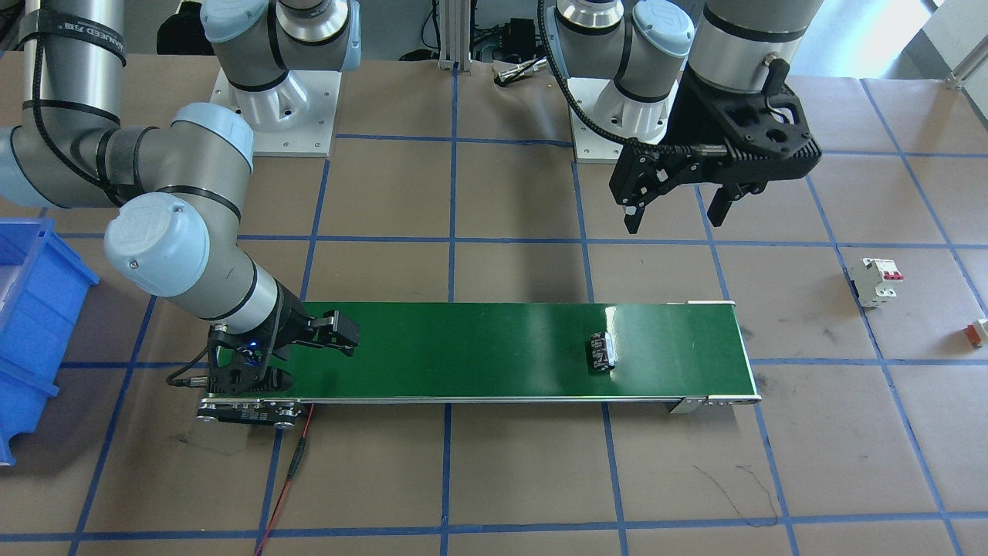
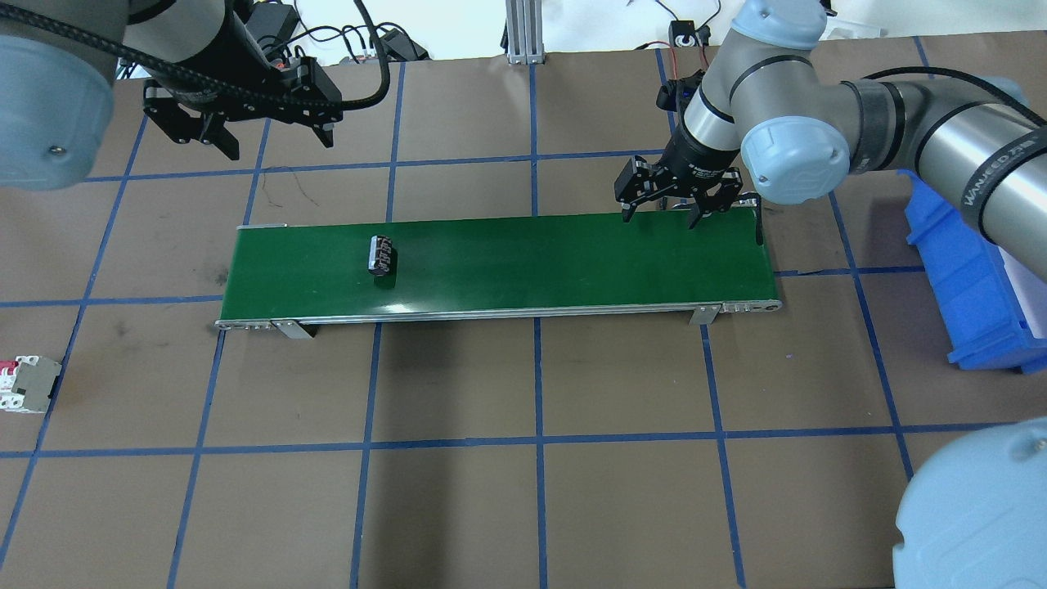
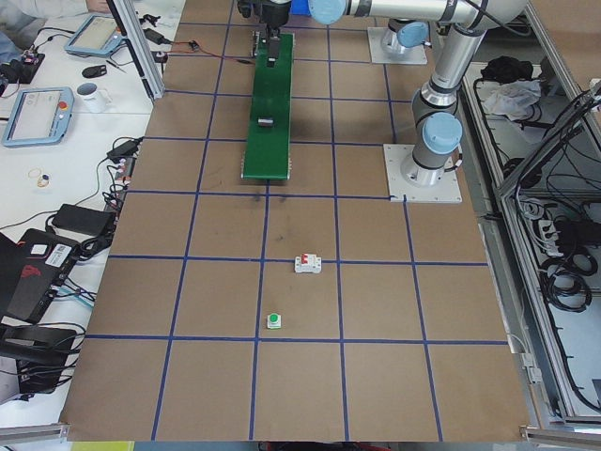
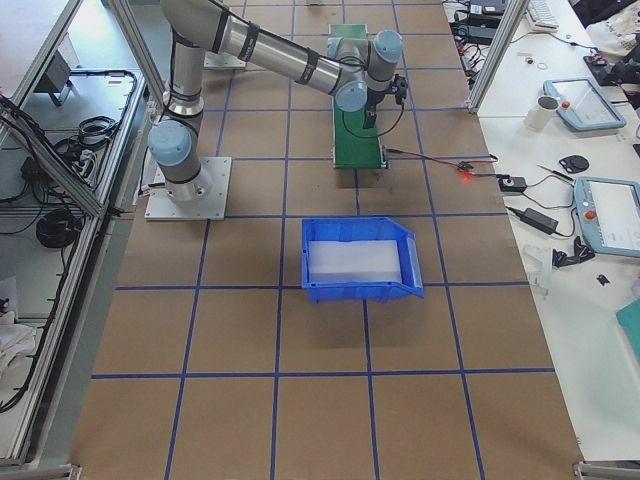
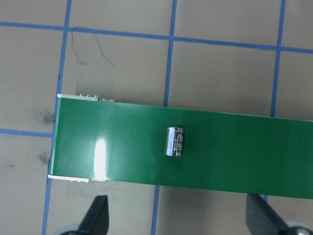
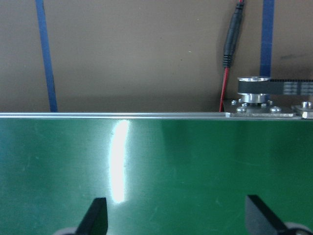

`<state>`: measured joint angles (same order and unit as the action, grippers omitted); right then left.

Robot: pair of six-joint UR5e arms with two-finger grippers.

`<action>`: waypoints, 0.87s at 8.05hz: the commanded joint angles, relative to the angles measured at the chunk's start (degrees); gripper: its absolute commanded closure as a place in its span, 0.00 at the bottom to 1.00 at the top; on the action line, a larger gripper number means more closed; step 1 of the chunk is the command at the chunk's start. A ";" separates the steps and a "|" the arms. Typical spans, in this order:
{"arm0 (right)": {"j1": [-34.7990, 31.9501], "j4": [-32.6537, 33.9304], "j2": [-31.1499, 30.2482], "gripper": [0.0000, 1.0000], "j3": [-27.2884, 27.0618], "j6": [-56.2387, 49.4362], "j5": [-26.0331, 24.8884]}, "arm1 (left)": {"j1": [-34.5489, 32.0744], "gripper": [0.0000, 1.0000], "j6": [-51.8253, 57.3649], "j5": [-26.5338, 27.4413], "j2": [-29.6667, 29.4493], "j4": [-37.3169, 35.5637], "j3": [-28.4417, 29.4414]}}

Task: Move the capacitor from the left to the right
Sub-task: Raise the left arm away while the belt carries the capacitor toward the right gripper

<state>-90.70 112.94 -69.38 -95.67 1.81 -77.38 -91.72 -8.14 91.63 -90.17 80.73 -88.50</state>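
The capacitor (image 2: 381, 255), a stubby black cylinder with a silvery end, lies on its side on the green conveyor belt (image 2: 532, 262) near the belt's left end. It also shows in the front view (image 1: 602, 351) and the left wrist view (image 5: 174, 141). My left gripper (image 2: 274, 143) is open and empty, raised above the table beside the belt's left part, apart from the capacitor. My right gripper (image 2: 664, 214) is open and empty, low over the belt's right end. The right wrist view shows bare belt between its fingertips (image 6: 95, 215).
A white circuit breaker (image 1: 876, 282) with red switches and a tiny orange-and-white block (image 1: 979, 330) lie on the table beyond the belt's left end. A blue bin (image 2: 965, 278) stands past the right end. A red wire (image 1: 289, 471) runs from the belt's motor end.
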 commanded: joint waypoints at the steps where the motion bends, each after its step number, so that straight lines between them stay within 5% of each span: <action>1: 0.00 0.00 0.12 0.00 -0.40 0.04 3.29 | -0.48 0.00 1.29 0.04 3.15 -0.74 4.64; 4: 0.00 -0.09 0.12 0.00 -0.40 0.04 2.68 | -0.91 0.00 1.29 -0.23 3.77 0.12 4.83; 7: 0.00 -0.09 0.12 0.00 -1.54 -0.05 2.68 | -0.57 0.00 1.29 -0.14 3.07 13.97 5.36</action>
<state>-90.70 112.82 -69.27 -96.72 1.78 -74.69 -92.61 -6.87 91.50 -86.99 86.91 -83.58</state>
